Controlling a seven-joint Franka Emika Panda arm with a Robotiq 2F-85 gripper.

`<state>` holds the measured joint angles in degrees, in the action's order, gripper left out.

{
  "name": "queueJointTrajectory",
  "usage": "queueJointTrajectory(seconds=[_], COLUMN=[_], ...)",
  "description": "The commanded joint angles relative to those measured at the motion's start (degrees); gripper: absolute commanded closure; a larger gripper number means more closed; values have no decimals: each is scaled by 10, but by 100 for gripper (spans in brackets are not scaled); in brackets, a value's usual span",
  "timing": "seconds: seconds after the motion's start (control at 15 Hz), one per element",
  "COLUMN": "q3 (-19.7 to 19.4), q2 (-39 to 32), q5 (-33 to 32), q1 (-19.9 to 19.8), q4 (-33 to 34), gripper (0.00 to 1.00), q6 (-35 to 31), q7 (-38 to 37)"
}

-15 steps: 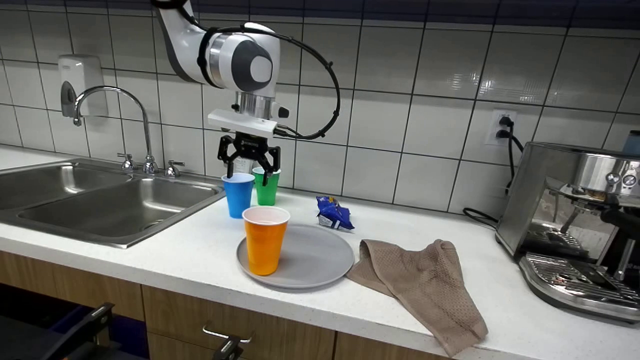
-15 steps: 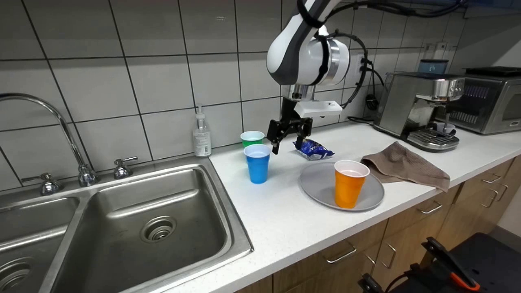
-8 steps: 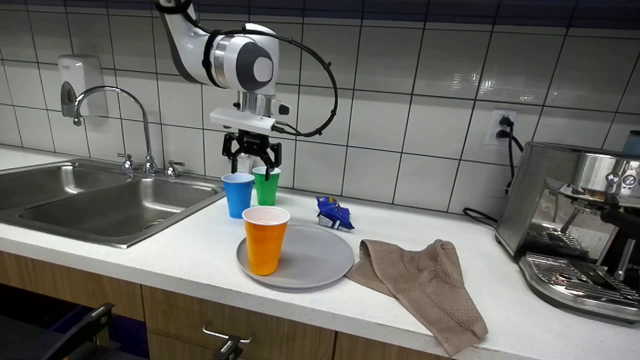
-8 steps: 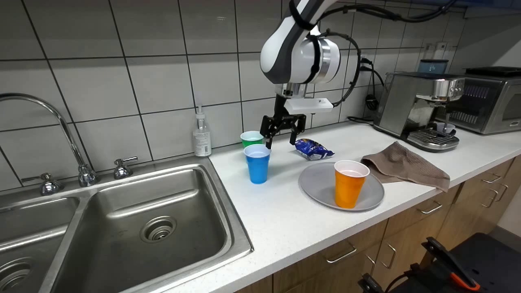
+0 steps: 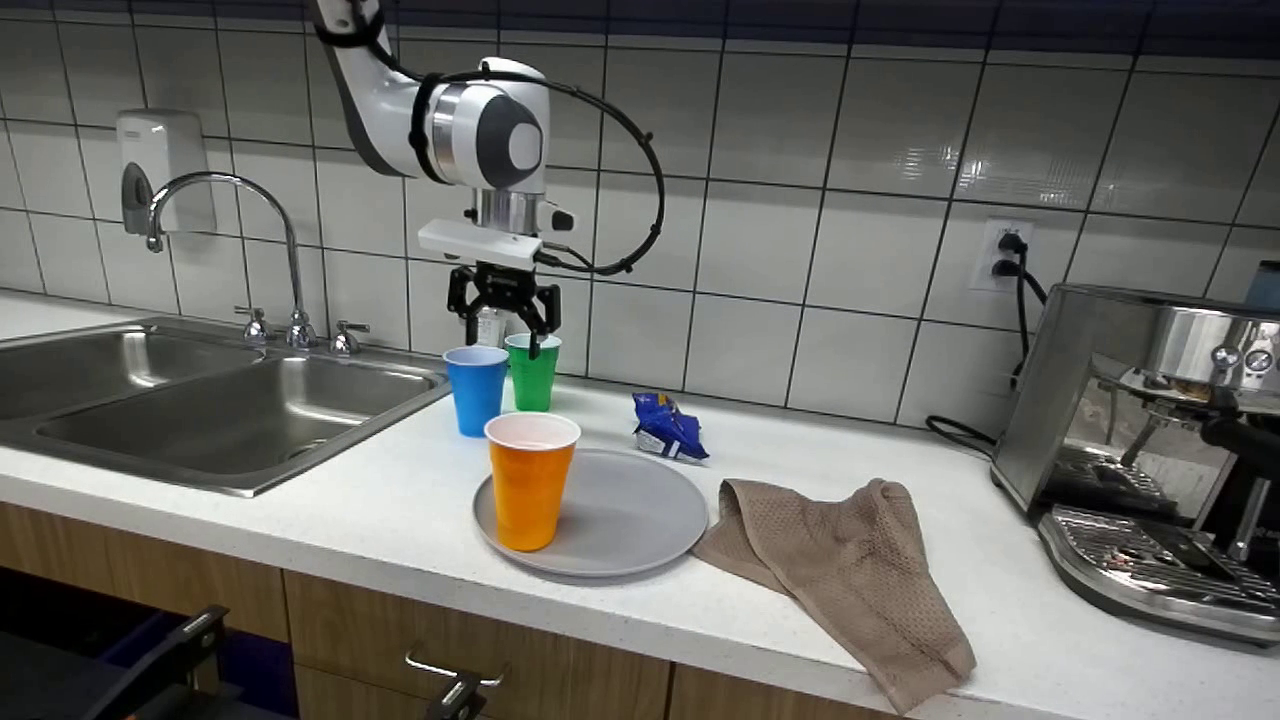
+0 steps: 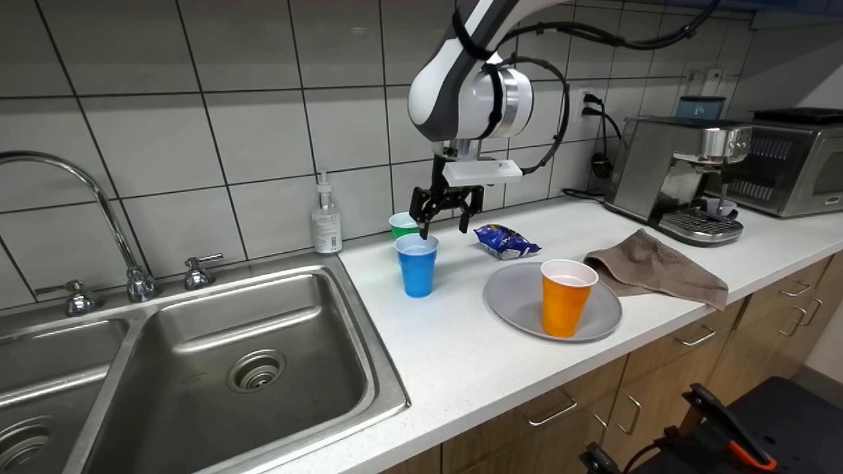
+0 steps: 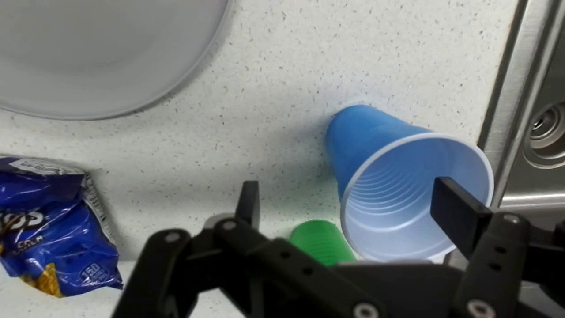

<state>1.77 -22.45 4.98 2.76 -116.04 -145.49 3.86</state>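
My gripper hangs open over the counter with nothing between its fingers. In the wrist view its right-hand finger overlaps the mouth of the blue cup; whether they touch I cannot tell. That cup stands upright near the sink. Behind it is a green cup, partly covered by the gripper in the wrist view. An orange cup stands on a grey plate nearer the counter's front. A crumpled blue snack bag lies beyond the plate, off to one side of the gripper.
A steel double sink borders the cups, with a faucet and a clear pump bottle behind. A brown towel drapes over the counter edge. Farther along stands an espresso machine. The tiled wall rises close behind the arm.
The gripper has shifted towards the blue and green cups and the sink. It stays open. The cups, plate, bag and towel have not moved.
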Motion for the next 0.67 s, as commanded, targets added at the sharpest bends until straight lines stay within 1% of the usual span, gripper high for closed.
queueJointTrajectory(seconds=[0.0,0.07,0.13,0.6], q3=[-5,-3,5,5], q2=[-25,-26,-14,-23], q5=[-27,-28,-15,-16], q1=[11,10,0,2], q4=[37,39,16,23], gripper=[0,0,0,0], q6=[17,22,2,3], q7=[-41,-37,-18,-19])
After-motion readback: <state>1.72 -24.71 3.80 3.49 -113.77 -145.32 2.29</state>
